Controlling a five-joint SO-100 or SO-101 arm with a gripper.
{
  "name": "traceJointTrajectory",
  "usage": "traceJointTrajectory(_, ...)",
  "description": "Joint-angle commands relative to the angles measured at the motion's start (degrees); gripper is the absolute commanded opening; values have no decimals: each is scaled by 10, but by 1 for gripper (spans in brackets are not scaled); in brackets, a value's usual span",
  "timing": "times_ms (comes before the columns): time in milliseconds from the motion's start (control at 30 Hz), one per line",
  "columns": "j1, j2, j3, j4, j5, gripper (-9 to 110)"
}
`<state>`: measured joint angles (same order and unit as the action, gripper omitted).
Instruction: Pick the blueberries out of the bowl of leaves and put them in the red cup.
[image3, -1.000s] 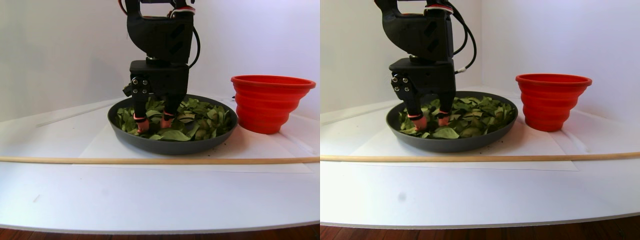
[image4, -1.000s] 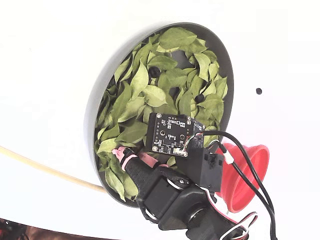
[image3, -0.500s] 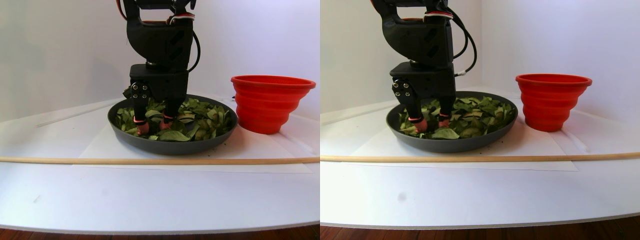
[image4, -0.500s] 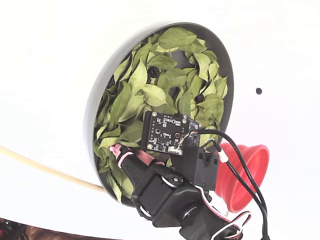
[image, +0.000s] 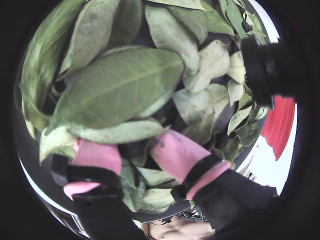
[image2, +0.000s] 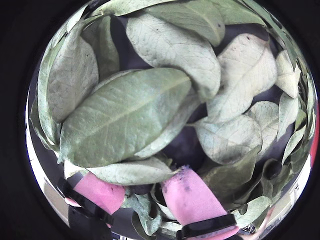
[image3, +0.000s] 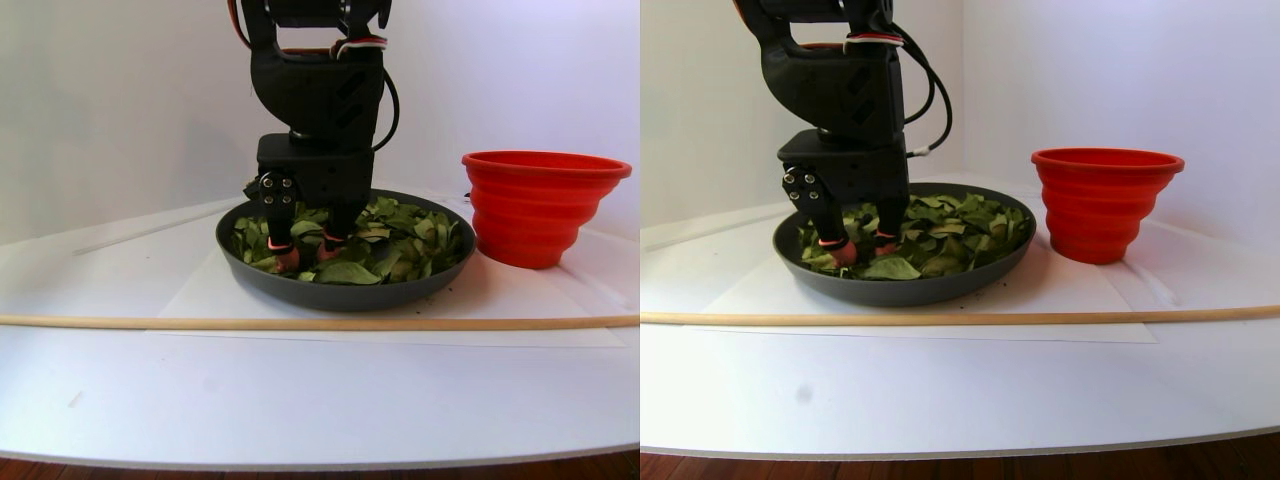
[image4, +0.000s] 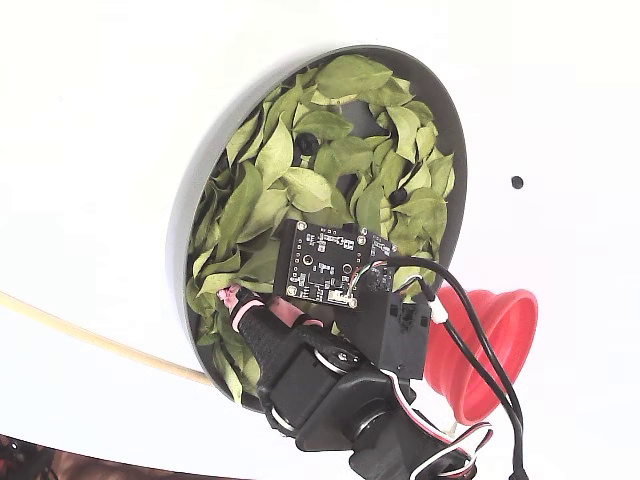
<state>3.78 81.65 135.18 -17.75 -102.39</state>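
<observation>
My gripper (image3: 306, 254) is tilted in the dark grey bowl (image3: 340, 295), its pink fingertips (image: 95, 160) open and pushed down among the green leaves (image4: 290, 150). In both wrist views a large leaf (image2: 125, 120) lies just beyond the fingertips, with only a dark gap between them. I cannot tell whether a berry sits in that gap. In the fixed view two blueberries (image4: 307, 145) show among the leaves, away from the gripper (image4: 260, 303). The red cup (image3: 530, 205) stands just right of the bowl in the stereo pair view.
A long thin wooden stick (image3: 300, 322) lies across the white table in front of the bowl. A tiny black dot (image4: 517, 182) marks the table beside the bowl (image4: 455, 120). A cable loops from the arm over the red cup (image4: 490, 350).
The gripper has sunk slightly lower into the leaves. Its fingers stay apart.
</observation>
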Motion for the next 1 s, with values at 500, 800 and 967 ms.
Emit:
traceJointTrajectory(500, -3, 47, -7, 1, 17, 10)
traceJointTrajectory(800, -1, 90, -4, 27, 19, 10)
traceJointTrajectory(967, -1, 113, -3, 48, 23, 10)
